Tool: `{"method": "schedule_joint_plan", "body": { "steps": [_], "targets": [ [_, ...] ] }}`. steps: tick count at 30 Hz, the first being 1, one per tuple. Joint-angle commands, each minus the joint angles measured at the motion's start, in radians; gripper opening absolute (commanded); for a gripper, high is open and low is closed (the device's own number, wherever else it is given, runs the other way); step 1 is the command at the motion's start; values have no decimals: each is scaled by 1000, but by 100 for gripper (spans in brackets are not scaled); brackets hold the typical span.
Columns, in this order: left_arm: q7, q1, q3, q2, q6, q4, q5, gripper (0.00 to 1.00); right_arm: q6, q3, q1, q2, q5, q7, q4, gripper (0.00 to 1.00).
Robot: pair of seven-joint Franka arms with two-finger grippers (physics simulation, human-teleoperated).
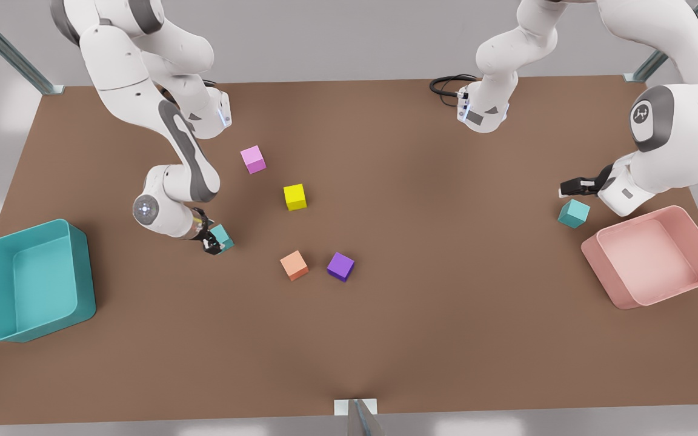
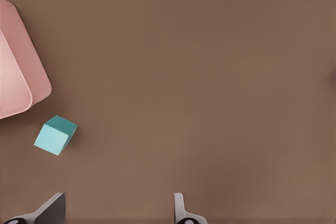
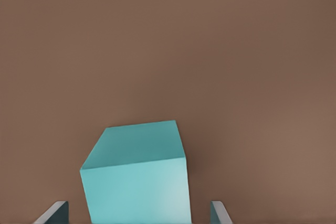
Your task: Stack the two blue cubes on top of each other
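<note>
One blue cube [image 1: 574,213] [image 2: 55,135] lies on the brown table at the front view's right, close to the pink bin. My left gripper [image 1: 565,189] [image 2: 115,214] hovers just beside and above it, open, with nothing between its fingers. The other blue cube [image 1: 223,234] [image 3: 136,177] sits at the front view's left. My right gripper [image 1: 212,242] [image 3: 139,216] is down around it, open, a finger on either side and a small gap to each face.
A pink bin [image 1: 688,242] [image 2: 21,85] stands at the front view's right and a teal bin [image 1: 79,284] at its left. Pink [image 1: 253,159], yellow [image 1: 294,197], orange [image 1: 294,265] and purple [image 1: 340,266] cubes lie mid-table.
</note>
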Motion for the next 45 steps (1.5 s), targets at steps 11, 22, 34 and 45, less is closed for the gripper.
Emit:
{"method": "schedule_joint_plan", "body": {
  "steps": [11,22,34,45],
  "targets": [
    [0,9,-2,-10,-7,1,-1,100,9,-1,5,81,-1,10,30,100],
    [2,7,-5,-12,-10,15,-1,100,9,-3,2,121,-2,-30,54,100],
    [0,2,-8,-12,-24,15,1,100,-102,-8,-3,98,-1,-67,117,63],
    [220,186,1,105,202,-111,117,100,-231,81,377,215,103,223,646,63]
  ]
}}
